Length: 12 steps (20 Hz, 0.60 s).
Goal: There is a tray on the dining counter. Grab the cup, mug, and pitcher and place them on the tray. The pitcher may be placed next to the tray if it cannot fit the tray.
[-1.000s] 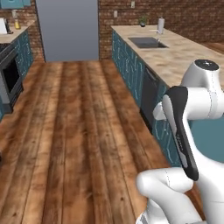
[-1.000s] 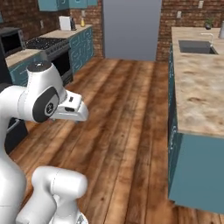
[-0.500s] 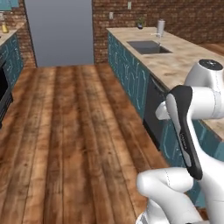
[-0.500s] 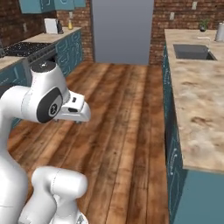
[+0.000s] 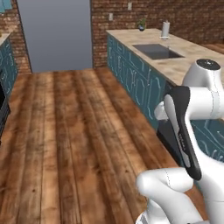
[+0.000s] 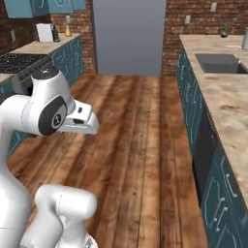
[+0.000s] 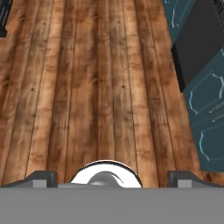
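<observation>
Tray: its whereabouts cannot be told from these views. In the left base view the white arm (image 5: pixel 192 109) rises over a plank floor (image 5: pixel 65 144); a marble worktop (image 5: pixel 179 65) on teal cabinets (image 5: pixel 135 78) carries a sunken sink (image 5: pixel 157 51), a white roll (image 5: pixel 166 29) and a small plant (image 5: pixel 141 24). In the right base view the same worktop runs along the right, with a dark panel (image 6: pixel 203 155) set in its cabinets, and a stove (image 6: pixel 14 60) stands at the left. In the hand view the pincer (image 7: pixel 113 177) looks down at bare floor planks, its tips spread wide, released, nothing between them.
</observation>
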Motion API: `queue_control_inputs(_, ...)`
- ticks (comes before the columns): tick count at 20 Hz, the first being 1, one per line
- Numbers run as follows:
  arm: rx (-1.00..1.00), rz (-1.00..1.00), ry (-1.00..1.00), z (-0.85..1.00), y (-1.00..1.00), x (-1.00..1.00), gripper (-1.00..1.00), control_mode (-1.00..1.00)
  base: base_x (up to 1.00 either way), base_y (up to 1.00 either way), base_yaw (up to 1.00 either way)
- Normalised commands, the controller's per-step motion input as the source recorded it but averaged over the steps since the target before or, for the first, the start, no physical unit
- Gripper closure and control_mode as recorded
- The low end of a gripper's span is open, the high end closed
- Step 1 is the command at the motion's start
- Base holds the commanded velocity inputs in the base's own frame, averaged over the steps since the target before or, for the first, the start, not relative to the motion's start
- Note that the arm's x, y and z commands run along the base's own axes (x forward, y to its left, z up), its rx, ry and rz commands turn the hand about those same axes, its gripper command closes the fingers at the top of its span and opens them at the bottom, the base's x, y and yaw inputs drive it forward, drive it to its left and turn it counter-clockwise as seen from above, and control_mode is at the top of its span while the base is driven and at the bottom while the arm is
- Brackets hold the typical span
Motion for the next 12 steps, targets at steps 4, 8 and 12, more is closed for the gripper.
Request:
queue_control_inputs(4, 0.0, 0.0, 0.0, 0.0, 0.0, 0.0, -1.0, 1.0, 0.96, 0.14, -0.11)
queue_control_inputs(8, 0.0, 0.0, 0.0, 0.0, 0.0, 0.0, -1.0, 1.0, 1.0, 0.13, -0.06)
queue_control_inputs(12, 0.0, 0.0, 0.0, 0.0, 0.0, 0.0, -1.0, 1.0, 1.0, 0.13, 0.0)
